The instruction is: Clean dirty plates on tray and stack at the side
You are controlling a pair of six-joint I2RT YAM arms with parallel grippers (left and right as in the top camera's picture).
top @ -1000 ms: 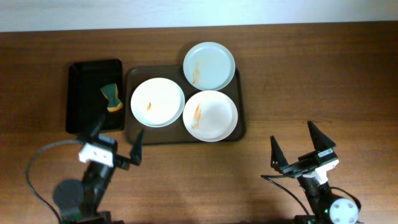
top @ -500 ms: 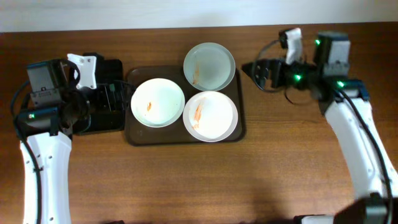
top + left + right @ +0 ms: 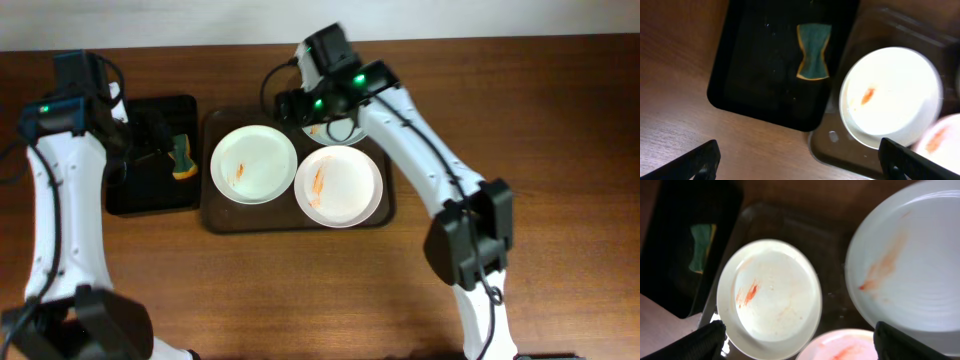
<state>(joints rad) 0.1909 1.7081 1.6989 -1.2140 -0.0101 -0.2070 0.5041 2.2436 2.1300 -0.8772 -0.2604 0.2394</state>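
Note:
Three white plates smeared with orange sauce lie on the dark brown tray [image 3: 290,222]: a left plate [image 3: 253,164], a front right plate [image 3: 338,186] and a back plate [image 3: 340,130] mostly hidden under my right arm. My right gripper [image 3: 297,105] is open and empty above the tray's back edge. Its wrist view shows the left plate [image 3: 770,297], the back plate [image 3: 910,265], the front plate's rim [image 3: 840,347] and its open jaws [image 3: 805,340]. My left gripper [image 3: 150,132] is open and empty above the black bin. Its open jaws [image 3: 802,162] frame bare table and the tray corner [image 3: 835,145].
A black rectangular bin [image 3: 130,190] stands left of the tray and holds a green and orange sponge [image 3: 181,157], which also shows in the left wrist view [image 3: 813,58]. Bare wooden table [image 3: 300,290] lies in front of and right of the tray.
My right arm has swung left over the back plate and now covers most of it. My left arm has shifted up and its gripper now hangs over the black bin. The plates have not moved.

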